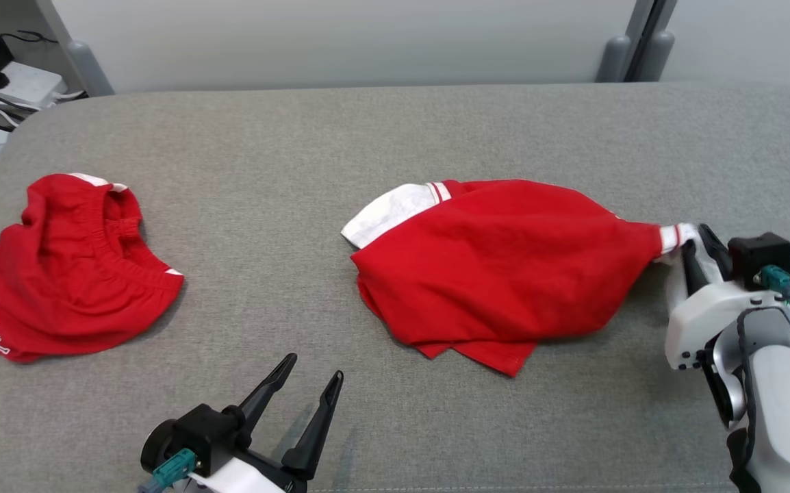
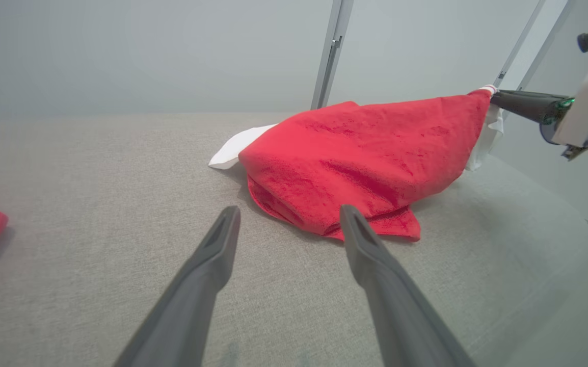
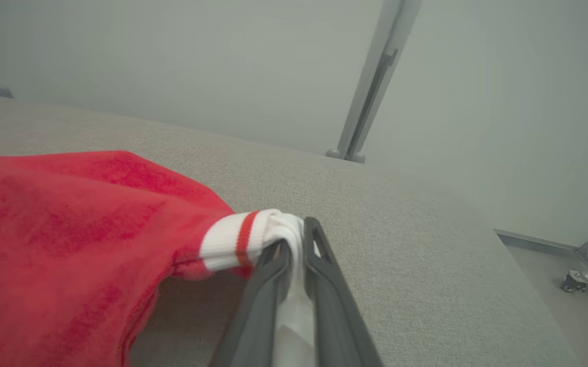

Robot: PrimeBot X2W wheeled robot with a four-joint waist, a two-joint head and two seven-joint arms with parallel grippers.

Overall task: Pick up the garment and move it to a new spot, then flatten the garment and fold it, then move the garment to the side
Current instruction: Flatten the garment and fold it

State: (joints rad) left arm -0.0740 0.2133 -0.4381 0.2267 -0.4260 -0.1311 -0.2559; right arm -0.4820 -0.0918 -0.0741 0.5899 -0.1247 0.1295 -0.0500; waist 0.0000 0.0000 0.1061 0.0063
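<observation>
I have the shirt [image 1: 498, 263] on the right half of the tabletop [image 1: 395, 130], bunched and doubled over itself. Its long axis runs along the tabletop's length, from a white sleeve toward the tabletop's middle to a striped white cuff [image 3: 238, 238] at the right end.

The right gripper [image 1: 693, 243] has its fingers closed narrow on that cuff. In the left wrist view the pinched end is lifted off the tabletop, while the rest of the cloth drapes down and rests on it.

The left gripper [image 1: 314, 366] hovers near the tabletop's front edge, left of middle. Its fingers are spread wide and hold nothing, and they point at the shirt's near left hem, close to it but apart. A pair of red shorts [image 1: 73, 267] lies at the tabletop's left end, well clear.

I judge the left arm much the nearer to the free end, so the next grip there falls to it: forward and slightly right.
</observation>
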